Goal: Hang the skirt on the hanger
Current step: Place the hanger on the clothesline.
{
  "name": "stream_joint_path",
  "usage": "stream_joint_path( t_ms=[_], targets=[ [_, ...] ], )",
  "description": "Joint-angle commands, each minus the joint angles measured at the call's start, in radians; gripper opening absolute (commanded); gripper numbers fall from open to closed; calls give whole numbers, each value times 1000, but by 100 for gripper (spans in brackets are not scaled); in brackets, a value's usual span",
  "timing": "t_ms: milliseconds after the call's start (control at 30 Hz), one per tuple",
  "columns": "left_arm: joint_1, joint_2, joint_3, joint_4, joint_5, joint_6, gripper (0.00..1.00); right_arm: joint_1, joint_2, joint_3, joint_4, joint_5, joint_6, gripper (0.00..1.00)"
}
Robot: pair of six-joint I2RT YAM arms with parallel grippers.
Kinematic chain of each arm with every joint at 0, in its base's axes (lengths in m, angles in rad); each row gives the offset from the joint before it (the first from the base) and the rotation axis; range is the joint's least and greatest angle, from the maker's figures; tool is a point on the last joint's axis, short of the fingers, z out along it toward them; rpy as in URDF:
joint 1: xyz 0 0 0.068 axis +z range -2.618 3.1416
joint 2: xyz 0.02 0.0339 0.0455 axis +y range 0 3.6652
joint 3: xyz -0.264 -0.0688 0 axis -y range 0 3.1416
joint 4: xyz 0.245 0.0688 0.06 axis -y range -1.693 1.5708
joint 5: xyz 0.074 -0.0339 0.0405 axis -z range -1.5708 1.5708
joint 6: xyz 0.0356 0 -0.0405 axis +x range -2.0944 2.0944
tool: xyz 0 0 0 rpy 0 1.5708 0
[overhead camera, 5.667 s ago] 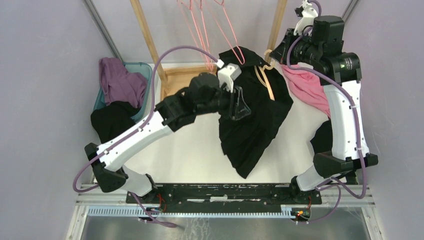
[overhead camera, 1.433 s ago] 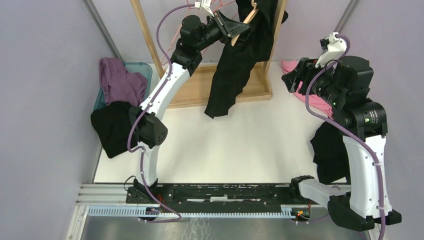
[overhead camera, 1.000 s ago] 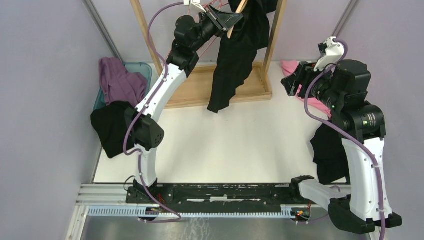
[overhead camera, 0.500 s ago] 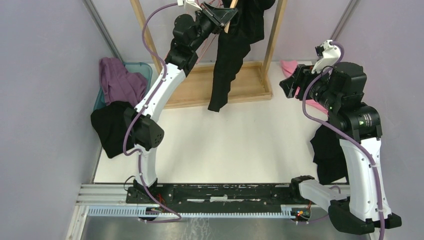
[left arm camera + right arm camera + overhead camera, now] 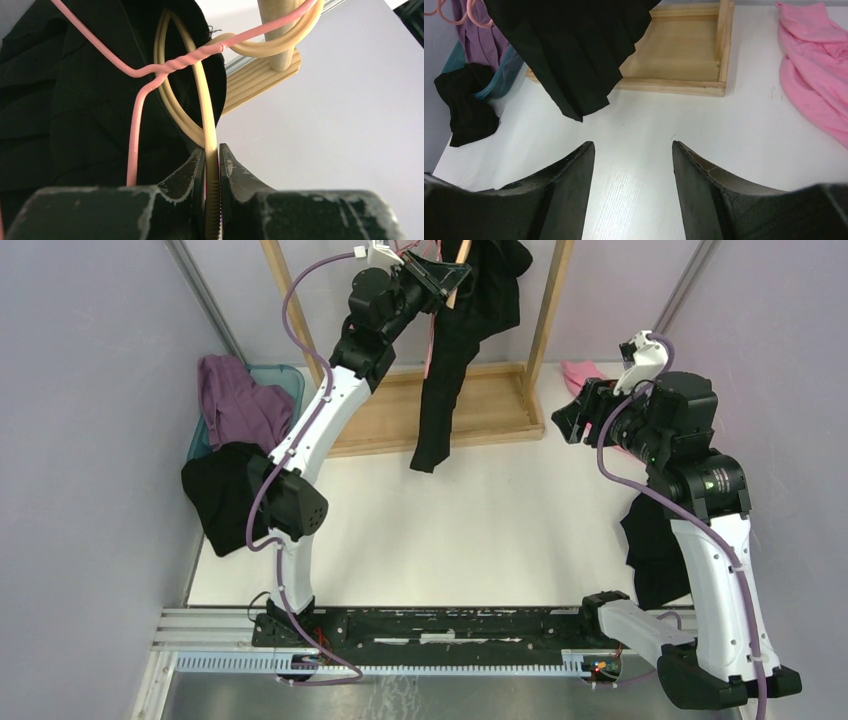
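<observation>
My left gripper (image 5: 212,150) is holding the skirt (image 5: 455,350) up, at twelve o'clock at the wooden rack (image 5: 500,415). It is clamped on the beige hanger (image 5: 206,110), whose hook seems to loop the rack's dowel so the pleats hang free. My right gripper (image 5: 633,150), jaws apart, waits at three o'clock over the white table (image 5: 450,530), with pale lilac walls around.

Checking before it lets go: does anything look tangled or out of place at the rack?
Yes. A pink wire hanger lays its twisted neck across the beige hanger, just above where the left hand grips it, beside the skirt. Whether they are snagged cannot be told.
</observation>
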Motion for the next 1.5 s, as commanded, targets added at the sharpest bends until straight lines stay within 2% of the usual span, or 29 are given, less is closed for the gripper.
stream_joint_path(
  t_ms=[0,200,267,333,400,500,533,600,633,800,900,1067,1267,1467],
  targets=[
    [3,-21,3,35,32,29,17,-6,-23,-16,75,-28,18,64],
    [3,-89,-125,77,78,56,41,-5,-30,-27,79,-52,29,64],
    [3,-104,-129,83,98,72,44,-6,-34,-27,75,-53,29,65],
    [3,-116,-123,97,130,89,54,-6,-36,-25,66,-53,26,65],
    [1,-132,-122,112,158,108,58,-6,-38,-26,62,-54,26,66],
    [0,-162,-111,50,165,151,77,-6,-38,-25,54,-55,23,67],
    [0,-175,-115,18,158,166,80,-6,-38,-26,52,-55,23,67],
    [2,-203,-126,-65,129,191,95,-5,-38,-27,47,-58,21,68],
    [2,-217,-132,-95,114,212,98,-5,-40,-28,45,-58,20,69],
    [-1,-274,-167,-201,90,286,99,-6,-44,-41,42,-59,21,72],
    [-13,-319,-189,-258,77,338,99,-6,-46,-58,45,-56,23,78],
    [-44,-432,-260,-346,81,412,99,-6,-42,-87,53,-44,23,99],
    [-62,-654,-478,-396,46,469,99,-5,-58,-119,79,-28,21,100],
    [-62,-857,-636,-472,-100,539,99,-5,-61,-147,121,-32,27,100]
  ],
)
